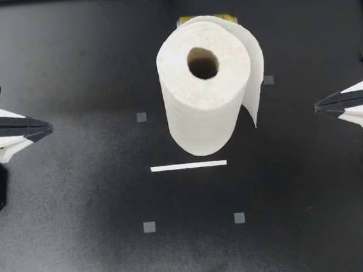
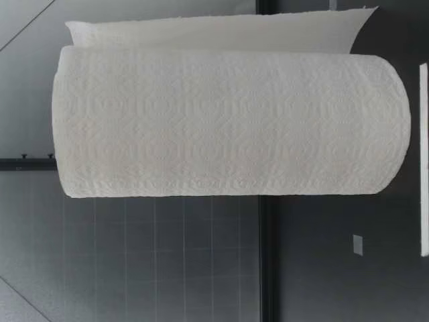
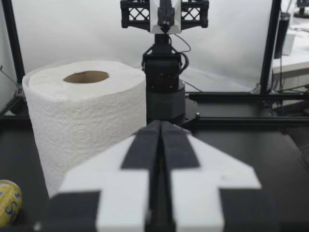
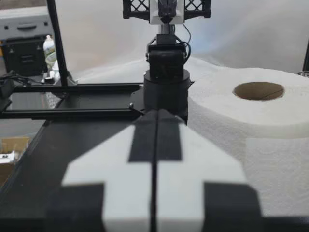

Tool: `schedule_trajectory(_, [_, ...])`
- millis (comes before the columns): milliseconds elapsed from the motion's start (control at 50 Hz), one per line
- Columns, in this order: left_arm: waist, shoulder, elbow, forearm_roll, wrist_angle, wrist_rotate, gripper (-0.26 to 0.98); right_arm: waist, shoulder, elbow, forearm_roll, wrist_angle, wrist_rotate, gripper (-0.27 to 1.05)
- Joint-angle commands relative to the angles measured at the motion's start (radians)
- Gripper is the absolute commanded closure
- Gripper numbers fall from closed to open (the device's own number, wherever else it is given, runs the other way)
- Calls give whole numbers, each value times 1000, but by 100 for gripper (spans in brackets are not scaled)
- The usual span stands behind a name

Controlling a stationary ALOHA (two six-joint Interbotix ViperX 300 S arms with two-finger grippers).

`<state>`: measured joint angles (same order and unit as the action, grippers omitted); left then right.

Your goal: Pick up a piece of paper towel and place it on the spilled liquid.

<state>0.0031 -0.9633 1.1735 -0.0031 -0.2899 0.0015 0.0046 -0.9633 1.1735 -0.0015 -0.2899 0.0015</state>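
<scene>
Standing upright, our soft, bumpy, round paper towel roll sits between the left gripper and right gripper, both pinched closed, empty.

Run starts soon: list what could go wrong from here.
The paper towel roll stands free, upright; tugging its loose sheet may topple or drag it instead of tearing. My left pincer and right pincer are both shut, so either would nudge the sheet unless opened. No spilled liquid shows, so the target is unclear.
</scene>
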Motion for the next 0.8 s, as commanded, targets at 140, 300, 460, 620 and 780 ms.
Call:
schedule_trajectory(140, [18, 66, -32, 0, -37, 0, 61, 3, 17, -3, -2, -12, 12, 75])
schedule_trajectory(300, [20, 147, -92, -5, -60, -6, 61, 2, 31, -46, 0, 49, 26, 75])
schedule_trajectory(460, [31, 287, -206, -18, -51, -5, 61, -58, 43, -178, -3, 476, 28, 75])
schedule_trajectory(620, [72, 443, -336, -23, -3, -5, 61, -75, 72, -328, -77, 897, 35, 75])
schedule_trajectory(780, [117, 580, -468, -18, 81, 5, 61, -67, 132, -402, -222, 1094, 127, 75])
